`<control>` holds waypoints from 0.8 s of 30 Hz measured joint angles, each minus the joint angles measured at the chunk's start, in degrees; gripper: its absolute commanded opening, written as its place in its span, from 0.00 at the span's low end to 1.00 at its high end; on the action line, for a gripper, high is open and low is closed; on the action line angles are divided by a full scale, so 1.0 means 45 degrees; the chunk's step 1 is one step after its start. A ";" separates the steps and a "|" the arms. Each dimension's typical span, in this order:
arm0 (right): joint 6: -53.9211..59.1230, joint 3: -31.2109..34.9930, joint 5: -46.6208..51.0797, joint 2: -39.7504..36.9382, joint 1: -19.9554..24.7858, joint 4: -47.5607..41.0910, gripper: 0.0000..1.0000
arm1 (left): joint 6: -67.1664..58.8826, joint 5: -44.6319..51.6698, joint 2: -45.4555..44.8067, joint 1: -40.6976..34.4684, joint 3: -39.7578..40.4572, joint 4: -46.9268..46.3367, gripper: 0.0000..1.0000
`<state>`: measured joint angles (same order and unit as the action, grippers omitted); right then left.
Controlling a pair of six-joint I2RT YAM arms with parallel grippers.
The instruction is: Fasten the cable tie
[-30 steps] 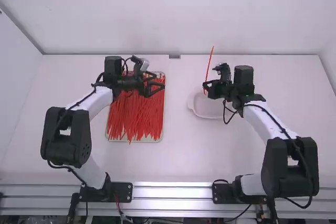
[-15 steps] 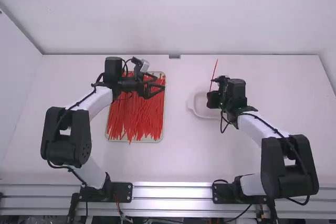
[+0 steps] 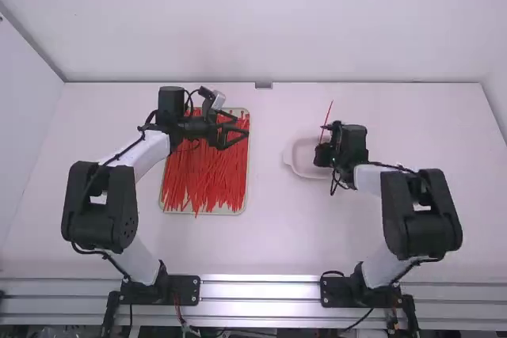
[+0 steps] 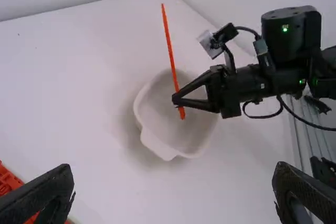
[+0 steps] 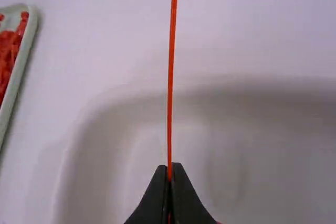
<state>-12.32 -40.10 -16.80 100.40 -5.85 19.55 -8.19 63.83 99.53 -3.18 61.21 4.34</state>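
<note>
My right gripper (image 3: 322,140) is shut on the lower end of a single red cable tie (image 3: 326,115), which stands nearly upright over a white bowl (image 3: 293,161). In the right wrist view the tie (image 5: 171,77) rises straight from the closed fingertips (image 5: 169,169) above the bowl (image 5: 262,145). The left wrist view shows that gripper (image 4: 176,99) pinching the tie (image 4: 169,45) over the bowl (image 4: 157,135). My left gripper (image 3: 234,128) hangs open above a tray (image 3: 245,195) of red ties (image 3: 204,172), nothing between its fingers (image 4: 44,195).
The tray's edge (image 5: 13,77) lies left of the bowl, with bare white table between them. The table's back wall runs behind both grippers. Open table lies in front of the bowl and to its right.
My right gripper has dropped lower and drawn back toward its base over the bowl, taking the tie with it. The left arm has kept still.
</note>
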 measured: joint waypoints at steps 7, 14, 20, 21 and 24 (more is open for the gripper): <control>-0.0223 0.0000 0.0058 0.0000 0.0000 0.0238 1.00 | -0.0010 0.0005 0.0005 0.0005 0.0000 -0.0107 1.00; -0.0306 0.0000 -0.0005 0.0000 0.0180 0.0092 1.00 | -0.0010 0.0000 0.0005 0.0005 0.0000 -0.0155 0.99; -0.0272 -0.0107 -0.0228 -0.0058 0.0228 -0.1190 1.00 | 0.0005 -0.0068 0.0005 0.0010 0.0000 -0.0461 0.99; -0.0272 -0.0126 -0.0233 -0.0136 0.0228 -0.1496 1.00 | -0.0010 -0.0117 0.0000 0.0049 0.0000 -0.0583 0.99; -0.0267 -0.0131 -0.0223 -0.0597 0.0228 -0.2200 1.00 | -0.0117 -0.0204 0.0000 0.0049 0.0000 -0.0923 0.99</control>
<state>-13.52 -40.69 -17.80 97.71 -4.82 9.65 -8.71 62.92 99.53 -2.96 61.21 0.19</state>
